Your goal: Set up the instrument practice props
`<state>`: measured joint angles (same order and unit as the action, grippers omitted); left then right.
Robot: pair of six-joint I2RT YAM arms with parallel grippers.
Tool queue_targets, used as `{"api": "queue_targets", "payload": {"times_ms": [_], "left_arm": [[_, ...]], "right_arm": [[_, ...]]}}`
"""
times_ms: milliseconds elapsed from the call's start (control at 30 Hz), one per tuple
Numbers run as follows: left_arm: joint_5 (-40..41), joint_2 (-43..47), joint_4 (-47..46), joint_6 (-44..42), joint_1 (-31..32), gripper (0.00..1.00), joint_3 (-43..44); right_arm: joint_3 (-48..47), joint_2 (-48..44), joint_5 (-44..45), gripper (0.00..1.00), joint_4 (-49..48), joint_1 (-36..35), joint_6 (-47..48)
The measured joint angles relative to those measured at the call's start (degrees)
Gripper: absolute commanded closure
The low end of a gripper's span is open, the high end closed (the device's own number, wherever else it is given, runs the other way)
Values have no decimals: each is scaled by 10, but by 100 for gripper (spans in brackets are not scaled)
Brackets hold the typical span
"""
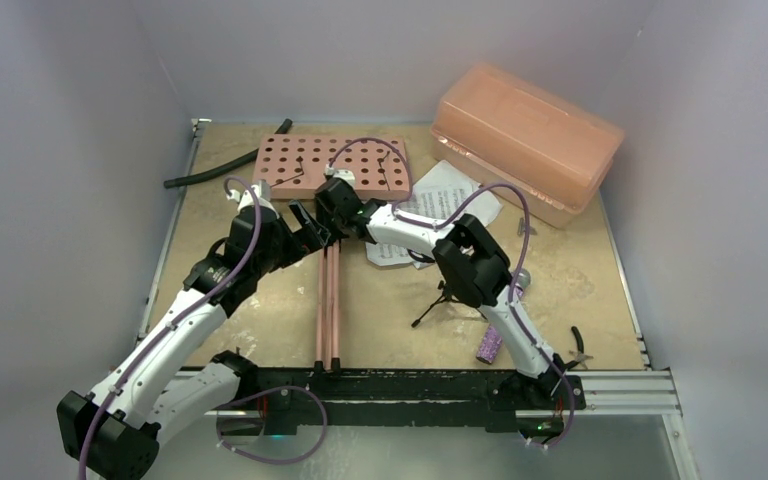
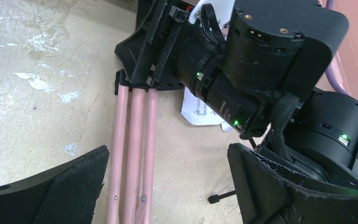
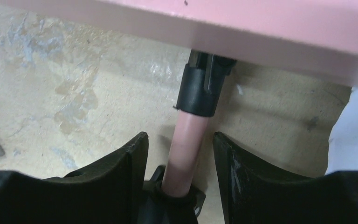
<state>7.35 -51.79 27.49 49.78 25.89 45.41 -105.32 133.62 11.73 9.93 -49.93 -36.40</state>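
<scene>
The pink music stand point(image 1: 332, 165) lies flat on the table, its folded legs point(image 1: 328, 320) pointing toward the near edge. My right gripper point(image 3: 179, 137) straddles its pole point(image 3: 186, 144) just below the black collar point(image 3: 200, 88); the jaws stand open, with a gap on each side of the pole. My left gripper point(image 2: 168, 149) is wide open over the folded legs point(image 2: 133, 154), which lie nearer its left finger. White sheet-music pages point(image 1: 440, 200) lie right of the stand. The black tripod mic stand point(image 1: 440, 300) and the purple microphone point(image 1: 490, 345) sit near the right arm.
A salmon plastic box point(image 1: 525, 140) stands at the back right. A black hose point(image 1: 225, 170) lies at the back left. A small hand tool point(image 1: 578, 348) lies at the near right. The two wrists point(image 1: 320, 225) are close together over the stand's neck.
</scene>
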Motion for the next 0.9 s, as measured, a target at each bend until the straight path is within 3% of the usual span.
{"api": "queue_targets", "payload": {"times_ms": [333,433,700,900], "left_arm": [[0,0,0,-16,0,2,0],[0,-1,0,-24,0,2,0],[3,-6,15,-54,0,1,0],[-3,-4,23,-72,0,2,-18]], "right_arm": [[-63,41,21,49,21,1,3],[-69,44,23,58,29,1,3],[-81,52,13,100,38,5,-34],[-81,53,-22,100,28,5,-12]]}}
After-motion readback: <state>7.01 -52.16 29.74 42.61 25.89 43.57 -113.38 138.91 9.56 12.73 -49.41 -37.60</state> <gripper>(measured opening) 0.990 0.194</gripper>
